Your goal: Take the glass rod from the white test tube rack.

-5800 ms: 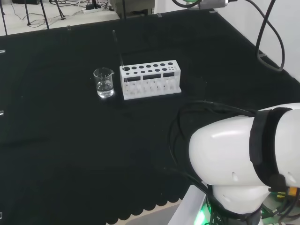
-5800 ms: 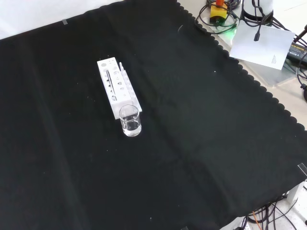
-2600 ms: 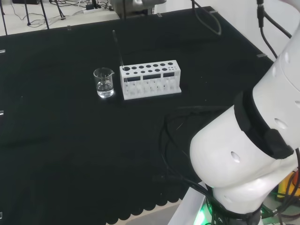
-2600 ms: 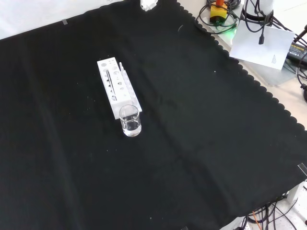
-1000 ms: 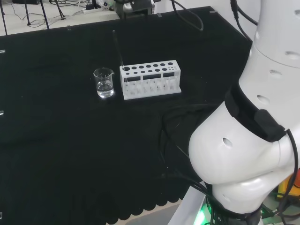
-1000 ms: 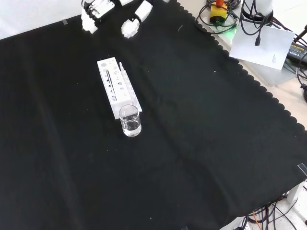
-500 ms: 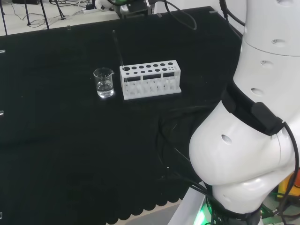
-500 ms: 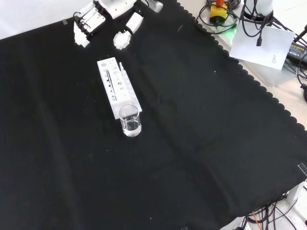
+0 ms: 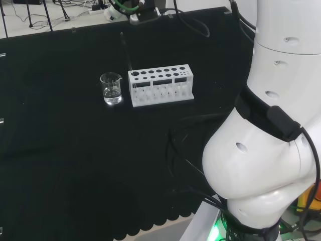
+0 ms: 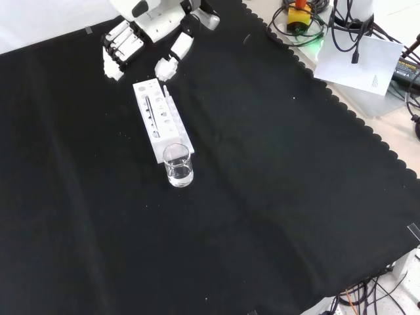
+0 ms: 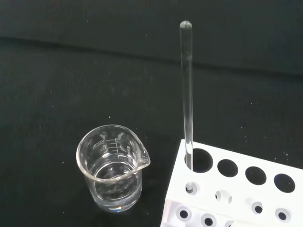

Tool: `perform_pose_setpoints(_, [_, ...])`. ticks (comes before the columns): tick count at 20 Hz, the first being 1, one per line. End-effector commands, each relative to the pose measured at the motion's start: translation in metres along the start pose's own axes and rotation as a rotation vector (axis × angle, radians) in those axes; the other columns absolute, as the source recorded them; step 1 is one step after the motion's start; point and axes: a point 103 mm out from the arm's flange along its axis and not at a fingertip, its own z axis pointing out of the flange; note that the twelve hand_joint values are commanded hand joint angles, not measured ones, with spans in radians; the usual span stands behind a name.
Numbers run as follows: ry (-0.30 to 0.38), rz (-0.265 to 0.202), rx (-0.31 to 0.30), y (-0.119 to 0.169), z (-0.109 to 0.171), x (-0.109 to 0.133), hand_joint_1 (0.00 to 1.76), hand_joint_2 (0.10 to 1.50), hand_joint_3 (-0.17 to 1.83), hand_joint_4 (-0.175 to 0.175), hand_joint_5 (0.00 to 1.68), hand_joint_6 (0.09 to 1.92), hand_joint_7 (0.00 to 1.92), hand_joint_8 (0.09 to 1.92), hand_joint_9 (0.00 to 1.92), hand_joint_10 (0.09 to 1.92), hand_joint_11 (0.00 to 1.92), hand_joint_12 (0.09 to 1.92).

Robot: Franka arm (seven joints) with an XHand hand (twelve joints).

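Left to right in front view: hand (image 10: 146, 29) at the top, fingers (image 10: 117, 49) straight and spread wide, empty; below it white rack (image 10: 161, 118), glass rod (image 11: 187, 92) upright in the end hole beside beaker (image 10: 178, 165). Rod's long axis vertical, lying below the hand, toward the beaker end, well apart
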Motion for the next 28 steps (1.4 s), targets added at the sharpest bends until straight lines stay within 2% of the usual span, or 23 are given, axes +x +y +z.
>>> perform_pose_setpoints(1, [-0.006, 0.003, 0.005, 0.001, 0.005, 0.001, 0.50, 1.32, -0.17, -0.175, 0.00, 0.09, 0.00, 0.27, 0.00, 0.60, 0.00, 0.92])
perform_pose_setpoints(7, [0.014, 0.006, 0.031, 0.008, 0.031, 0.000, 0.50, 1.32, -0.17, -0.175, 0.00, 0.09, 0.00, 0.30, 0.00, 0.63, 0.00, 0.93])
perform_pose_setpoints(12, [0.003, 0.011, 0.041, 0.009, 0.036, -0.001, 0.49, 1.32, -0.17, -0.175, 0.01, 0.09, 0.00, 0.31, 0.00, 0.64, 0.00, 0.94])
perform_pose_setpoints(18, [0.014, 0.033, 0.072, 0.017, 0.057, -0.017, 0.48, 1.33, -0.17, -0.175, 0.01, 0.09, 0.00, 0.34, 0.00, 0.66, 0.00, 0.97])
perform_pose_setpoints(28, [0.001, 0.040, 0.101, 0.019, 0.069, -0.019, 0.47, 1.33, -0.17, -0.175, 0.05, 0.09, 0.00, 0.69, 0.03, 0.90, 0.00, 1.20])
